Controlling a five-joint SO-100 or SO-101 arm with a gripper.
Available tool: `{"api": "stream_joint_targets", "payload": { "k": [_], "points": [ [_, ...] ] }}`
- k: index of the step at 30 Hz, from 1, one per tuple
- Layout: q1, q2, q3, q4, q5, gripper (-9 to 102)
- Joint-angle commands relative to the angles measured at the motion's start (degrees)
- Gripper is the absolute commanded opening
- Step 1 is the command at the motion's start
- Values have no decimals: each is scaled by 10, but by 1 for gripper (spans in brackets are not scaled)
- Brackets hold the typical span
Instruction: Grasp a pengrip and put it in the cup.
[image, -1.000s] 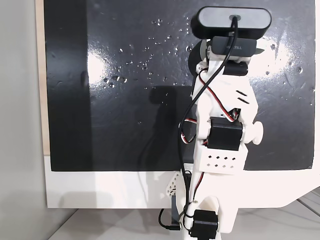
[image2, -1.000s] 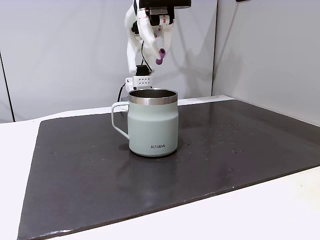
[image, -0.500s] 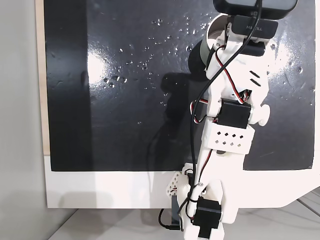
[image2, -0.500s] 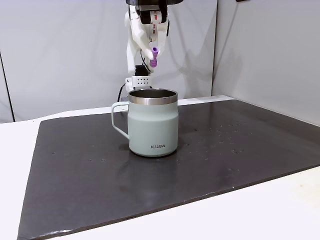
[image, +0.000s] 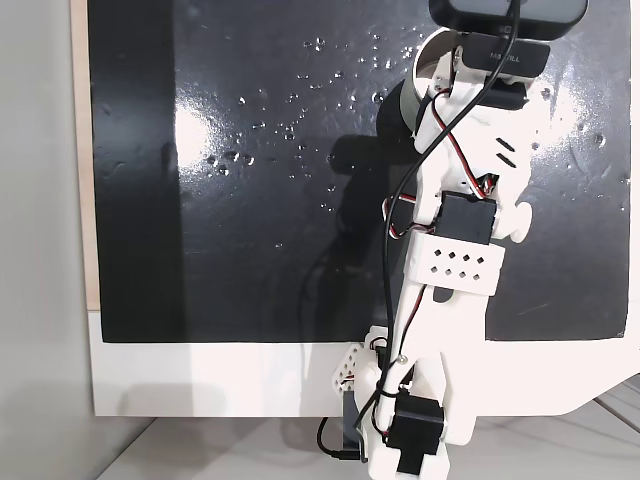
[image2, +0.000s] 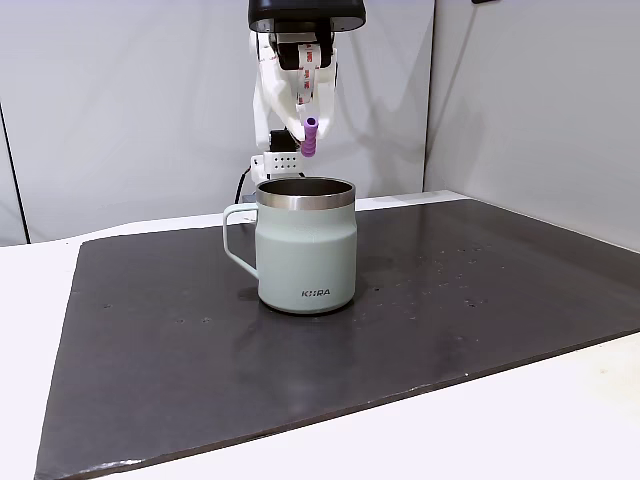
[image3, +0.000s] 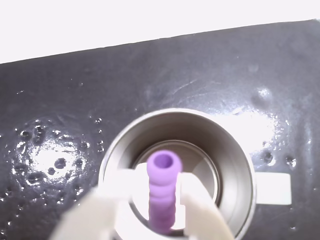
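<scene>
The cup, a grey-green steel mug with its handle to the left, stands on the dark mat. My gripper hangs straight above its mouth, opening around the purple ridged pengrip, which points down and sits a short way above the rim. In the wrist view the pengrip stands between my two white fingers, right over the shiny inside of the cup. From above, the arm covers most of the cup.
The dark mat carries scattered water droplets. A white table border runs around it. Grey walls stand behind the arm in the side fixed view.
The gripper with the pengrip has moved forward from the arm's side of the cup to directly above its mouth and come down closer to the rim.
</scene>
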Motion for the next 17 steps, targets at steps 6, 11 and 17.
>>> {"api": "stream_joint_targets", "payload": {
  "k": [6,11,17],
  "points": [
    [11,10,-3,1,-13,32],
    [13,10,-3,1,-14,32],
    [15,10,-3,1,-14,32]
  ]
}}
